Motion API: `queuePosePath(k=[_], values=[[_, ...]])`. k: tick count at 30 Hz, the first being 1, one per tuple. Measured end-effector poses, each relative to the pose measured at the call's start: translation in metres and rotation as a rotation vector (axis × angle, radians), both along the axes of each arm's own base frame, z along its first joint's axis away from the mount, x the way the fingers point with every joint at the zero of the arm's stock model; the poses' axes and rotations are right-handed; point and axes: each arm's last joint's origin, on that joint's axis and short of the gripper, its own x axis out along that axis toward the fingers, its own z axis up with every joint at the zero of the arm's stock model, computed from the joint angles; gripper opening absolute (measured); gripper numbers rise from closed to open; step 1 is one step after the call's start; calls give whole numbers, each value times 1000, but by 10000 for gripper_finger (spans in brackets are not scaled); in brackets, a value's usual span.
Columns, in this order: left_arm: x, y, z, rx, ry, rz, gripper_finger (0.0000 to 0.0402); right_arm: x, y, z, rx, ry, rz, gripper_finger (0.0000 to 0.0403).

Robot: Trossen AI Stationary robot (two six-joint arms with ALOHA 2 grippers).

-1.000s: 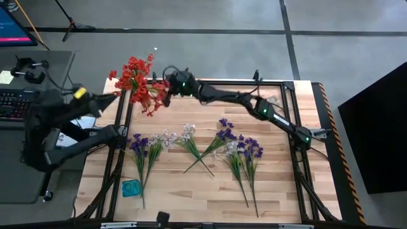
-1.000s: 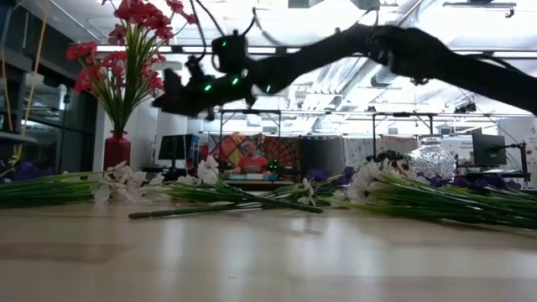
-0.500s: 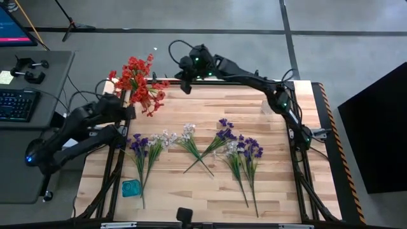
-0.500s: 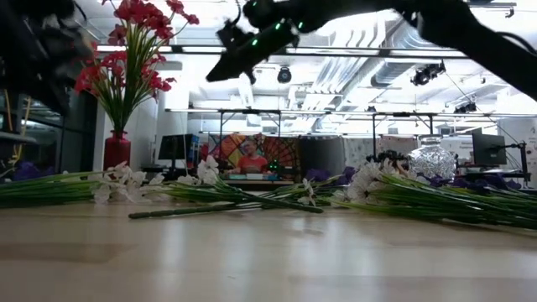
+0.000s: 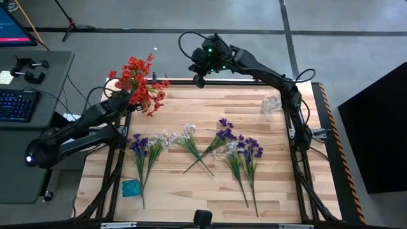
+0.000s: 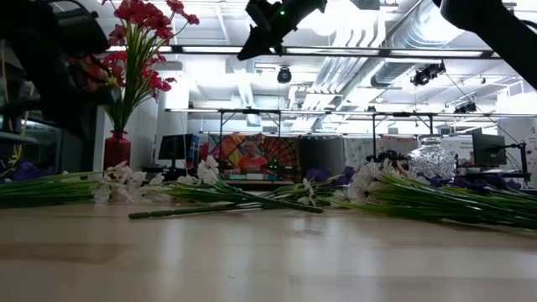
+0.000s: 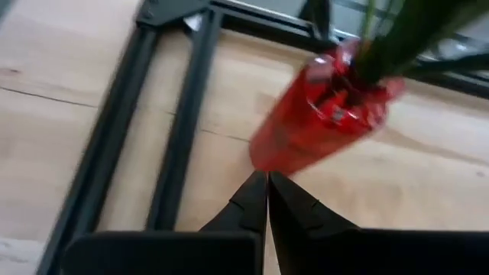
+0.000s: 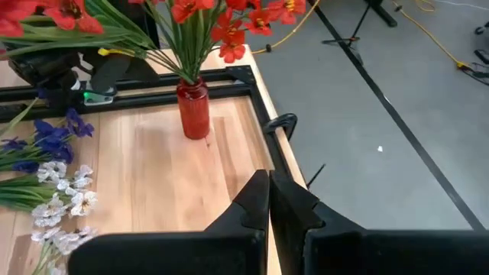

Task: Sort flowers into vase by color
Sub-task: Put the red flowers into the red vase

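Red flowers (image 5: 140, 86) stand in a red vase (image 8: 193, 111) at the table's far left corner. Purple and white flowers (image 5: 197, 143) lie flat in three bunches across the middle of the table. My left gripper (image 7: 267, 177) is shut with nothing in it. It hovers beside the red vase (image 7: 317, 114) and slants down toward it, above the table. My right gripper (image 8: 267, 177) is shut and empty, raised high over the table's far edge (image 5: 198, 79), to the right of the red flowers.
A clear glass vase (image 5: 271, 104) stands at the far right of the table. A small teal object (image 5: 131, 187) lies near the front left. Black frame rails (image 5: 117, 159) run along the table's edges. A side desk with a keyboard (image 5: 16, 105) stands to the left.
My right gripper has pulled away from the red flowers, rising and going toward the far edge and the right. My left arm has sunk and tipped its gripper downward next to the red vase. The flowers have stayed where they were.
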Motion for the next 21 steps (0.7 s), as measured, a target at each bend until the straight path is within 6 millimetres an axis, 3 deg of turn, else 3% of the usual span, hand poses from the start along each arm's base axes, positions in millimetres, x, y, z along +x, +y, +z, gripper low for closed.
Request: queuePosePath(k=[13, 21], values=[[21, 25, -15, 47, 183, 97, 0, 0, 1, 0, 1, 5, 13, 0], [32, 36, -26, 37, 260, 70, 0, 0, 2, 0, -8, 7, 32, 0]])
